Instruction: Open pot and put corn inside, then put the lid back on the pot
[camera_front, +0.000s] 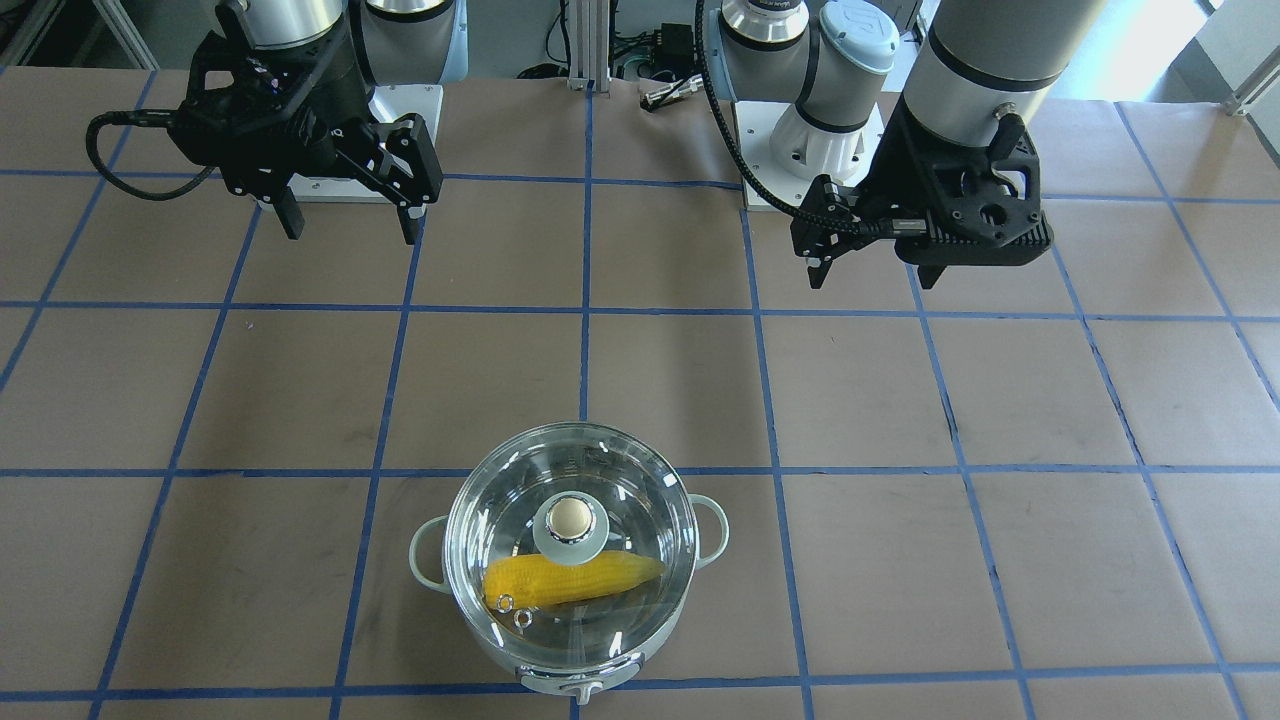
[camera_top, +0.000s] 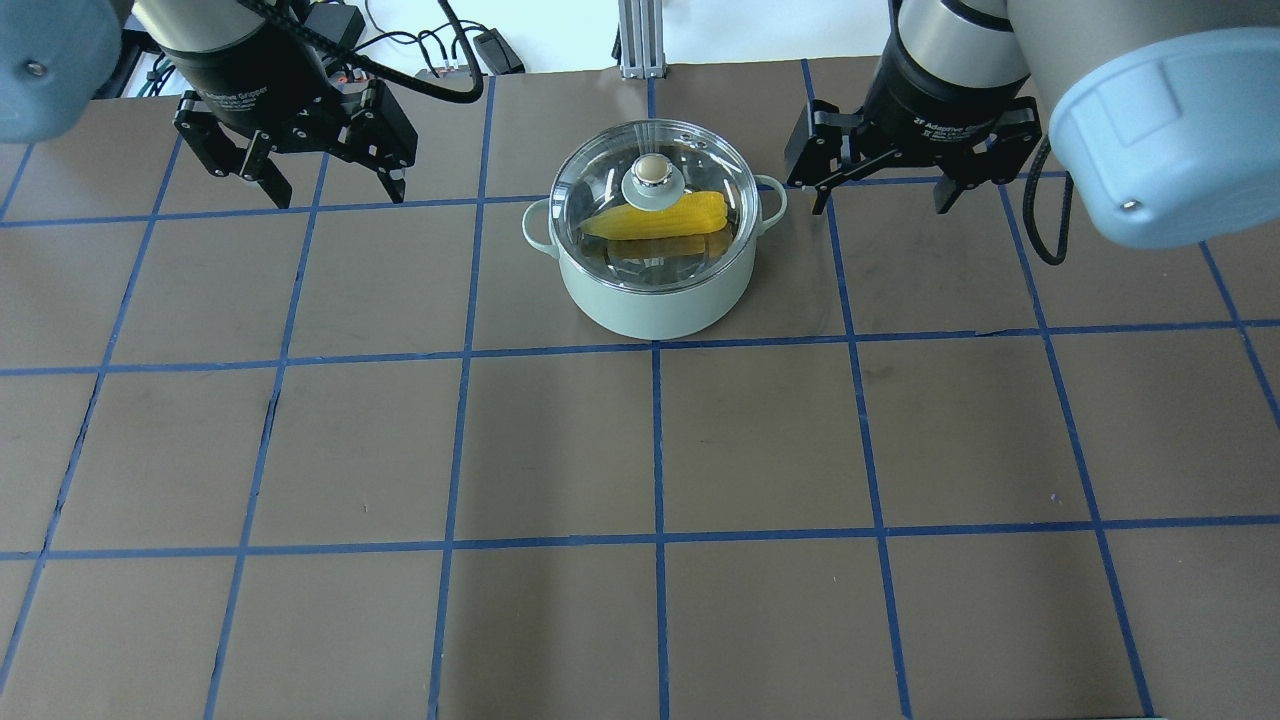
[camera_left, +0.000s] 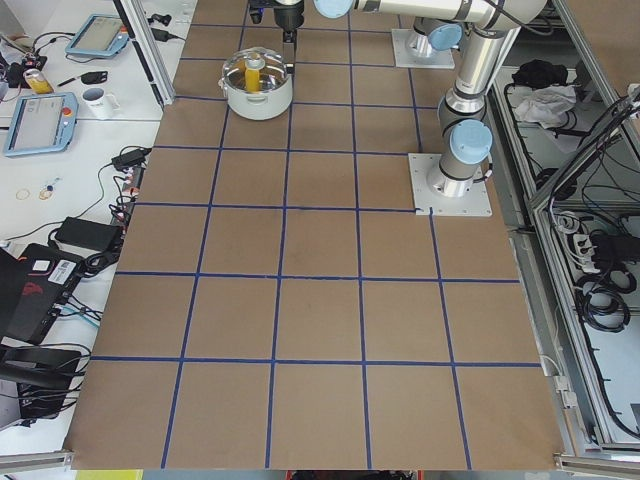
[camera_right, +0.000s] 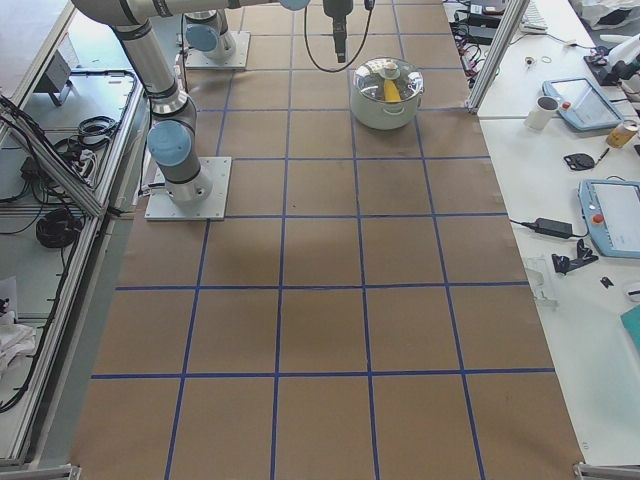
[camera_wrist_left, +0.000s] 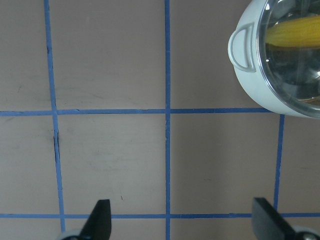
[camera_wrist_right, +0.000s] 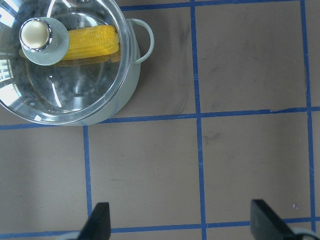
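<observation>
The pot stands at the table's far middle, pale grey-green with loop side handles. The glass lid sits closed on it, its beige knob at the centre. The yellow corn lies inside, seen through the glass. All three also show in the front view: pot, lid, corn. My left gripper is open and empty, left of the pot and above the table. My right gripper is open and empty, right of the pot. Both stand apart from the pot.
The table is covered in brown paper with a blue tape grid. The arm base plates are on the robot's side. Tablets, a mug and cables lie on the side bench beyond the pot.
</observation>
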